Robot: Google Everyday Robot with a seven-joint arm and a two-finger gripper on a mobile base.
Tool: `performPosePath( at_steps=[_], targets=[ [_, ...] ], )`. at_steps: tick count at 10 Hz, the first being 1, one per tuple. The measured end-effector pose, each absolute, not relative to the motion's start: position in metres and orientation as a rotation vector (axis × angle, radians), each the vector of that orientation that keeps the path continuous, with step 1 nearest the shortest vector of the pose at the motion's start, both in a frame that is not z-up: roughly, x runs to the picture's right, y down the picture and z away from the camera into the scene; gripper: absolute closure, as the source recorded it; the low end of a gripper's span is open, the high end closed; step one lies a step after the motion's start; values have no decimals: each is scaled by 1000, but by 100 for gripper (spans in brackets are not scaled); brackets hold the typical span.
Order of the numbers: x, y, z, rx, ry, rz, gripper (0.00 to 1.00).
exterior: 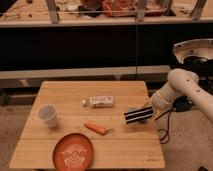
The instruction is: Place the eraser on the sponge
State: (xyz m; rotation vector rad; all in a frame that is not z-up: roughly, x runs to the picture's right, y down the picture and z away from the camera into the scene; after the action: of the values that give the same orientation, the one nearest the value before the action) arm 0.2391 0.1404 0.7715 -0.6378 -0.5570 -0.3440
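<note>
The eraser [138, 115], a black block with white stripes, hangs just above the right part of the wooden table [125, 150]. My gripper [149, 110] holds it by its right end, at the tip of the white arm that reaches in from the right. The light-blue sponge [132, 109] peeks out behind the eraser's upper left edge. Most of the sponge is hidden by the eraser. I cannot tell whether the two touch.
A white printed packet [101, 101] and a small white bit [84, 102] lie mid-table. A carrot [96, 128] lies in front of them. A translucent cup [48, 115] stands at the left and an orange plate [73, 150] near the front edge. A dark shelf runs behind.
</note>
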Motion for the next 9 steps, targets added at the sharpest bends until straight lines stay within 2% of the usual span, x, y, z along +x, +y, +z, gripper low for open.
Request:
performPosePath(
  at_steps=[3,7,9],
  targets=[
    [237,138,777,-640,-567,-355,99],
    [234,139,782,-648,-578,-368,89],
    [230,140,786,-653,-582,-376,89]
  ],
)
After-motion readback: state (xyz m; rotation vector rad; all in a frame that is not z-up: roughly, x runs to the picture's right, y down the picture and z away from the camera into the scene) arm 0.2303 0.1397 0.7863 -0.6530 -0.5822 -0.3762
